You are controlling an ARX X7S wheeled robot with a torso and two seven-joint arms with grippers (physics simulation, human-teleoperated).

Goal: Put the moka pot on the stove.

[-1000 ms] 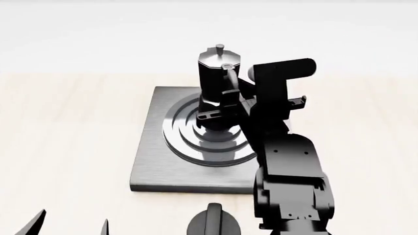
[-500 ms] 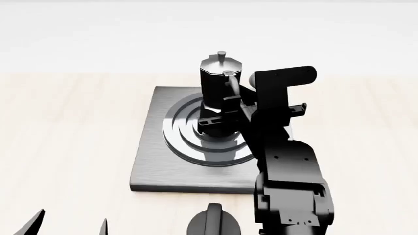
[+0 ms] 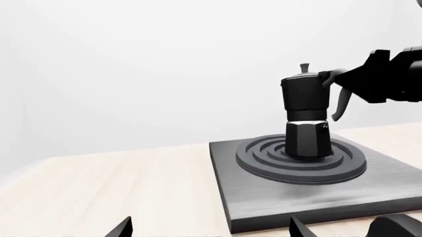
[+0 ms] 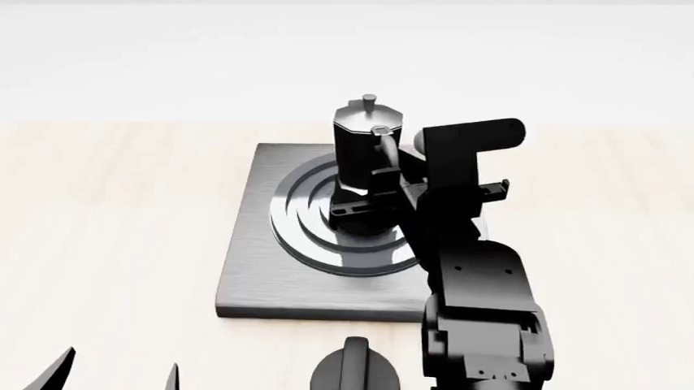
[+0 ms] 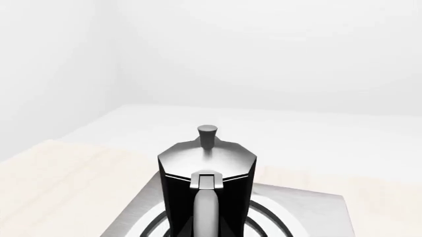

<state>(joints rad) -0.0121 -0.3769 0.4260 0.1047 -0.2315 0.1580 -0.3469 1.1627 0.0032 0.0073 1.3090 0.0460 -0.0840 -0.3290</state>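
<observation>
Moka pot (image 4: 366, 158) stands upright on the stove (image 4: 260, 244), base on the raised rings (image 4: 309, 231), roughly at their middle. Left wrist view confirms: pot (image 3: 307, 116) base touching the rings (image 3: 264, 163), not tilted. Stove (image 3: 264, 207) lies flat on the light wood worktop (image 4: 109, 227).

Right hand (image 4: 379, 183) is at the pot's handle side, arm reaching in from the near right in the head view. In the left wrist view the right hand (image 3: 343, 81) sits at the top of the curved handle (image 3: 339, 106), just beside the lid. Cannot tell if it is clenched on the handle or released; the fingers are dark against the dark pot. Right wrist view looks down the handle (image 5: 205, 207) at the silvery lid (image 5: 206, 158) and knob (image 5: 207, 132), fingers not visible there.

Left hand: only dark finger tips (image 4: 60, 370) show at the lower edge of the head view, well apart from the stove; tips spread apart, nothing between them. Also seen in its own view (image 3: 122, 228).

A black round knob (image 4: 353, 370) sits on the worktop just in front of the stove's near edge.
</observation>
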